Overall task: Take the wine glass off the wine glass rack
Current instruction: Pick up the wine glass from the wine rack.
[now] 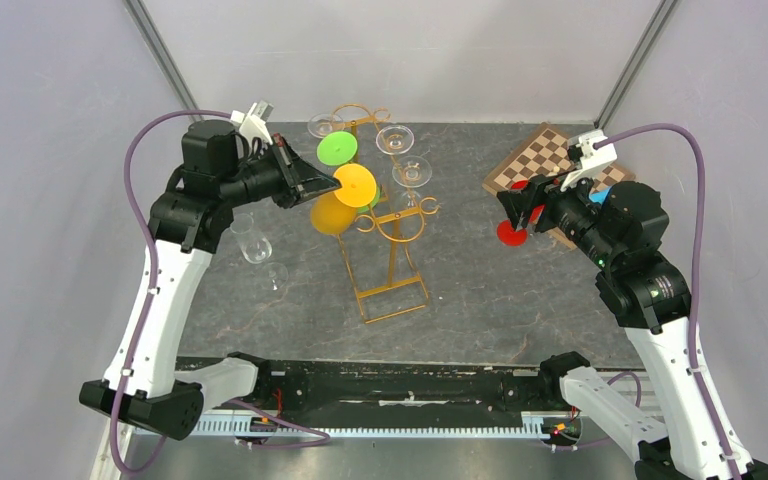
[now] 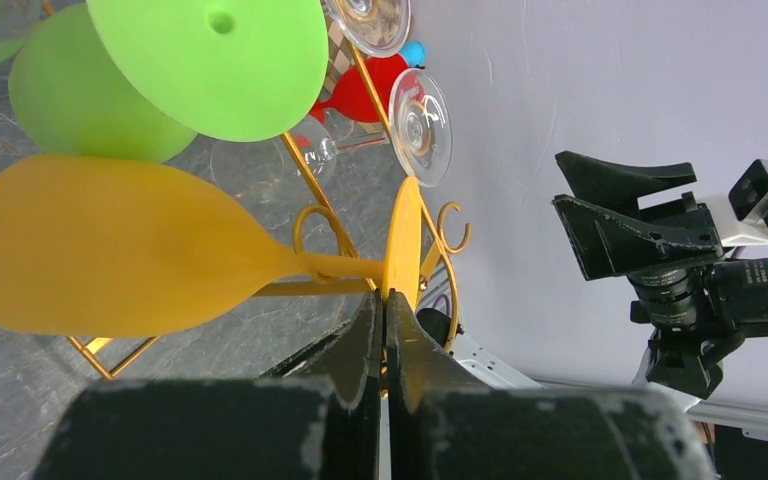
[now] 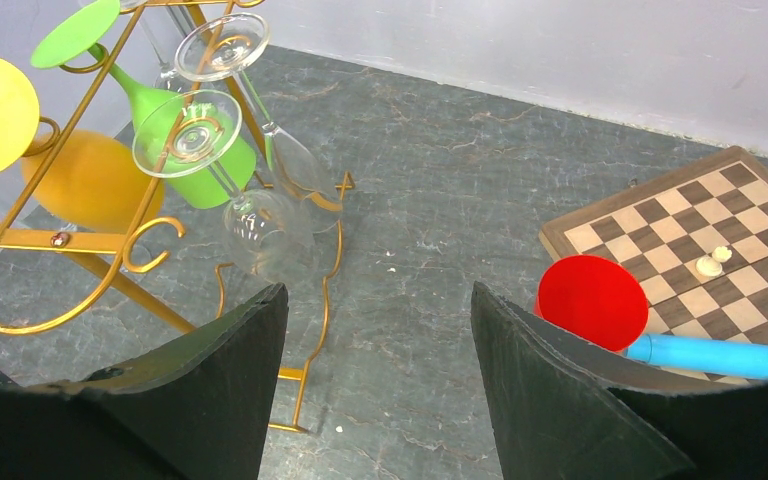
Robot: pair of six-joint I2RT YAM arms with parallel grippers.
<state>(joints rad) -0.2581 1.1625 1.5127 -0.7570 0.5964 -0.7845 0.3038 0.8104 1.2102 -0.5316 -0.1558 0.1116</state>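
Observation:
The gold wire wine glass rack [image 1: 392,262] stands mid-table, with several glasses hanging upside down from it. My left gripper [image 1: 307,186] is shut on the edge of the round foot of a yellow wine glass [image 1: 353,186], whose bowl hangs below. In the left wrist view the fingertips [image 2: 370,318] pinch the yellow foot [image 2: 403,238], and the stem and yellow bowl [image 2: 100,250] lie beside the rack's curled hooks [image 2: 312,215]. My right gripper [image 1: 516,206] is open and empty to the right of the rack [image 3: 20,240], near the red glass and chessboard.
A green glass [image 1: 337,148] and clear glasses [image 1: 412,172] hang on the rack. Two clear glasses [image 1: 255,246] lie on the table to the left. A red glass [image 1: 510,233], a blue item [image 3: 710,355] and a chessboard [image 1: 540,158] sit at the right.

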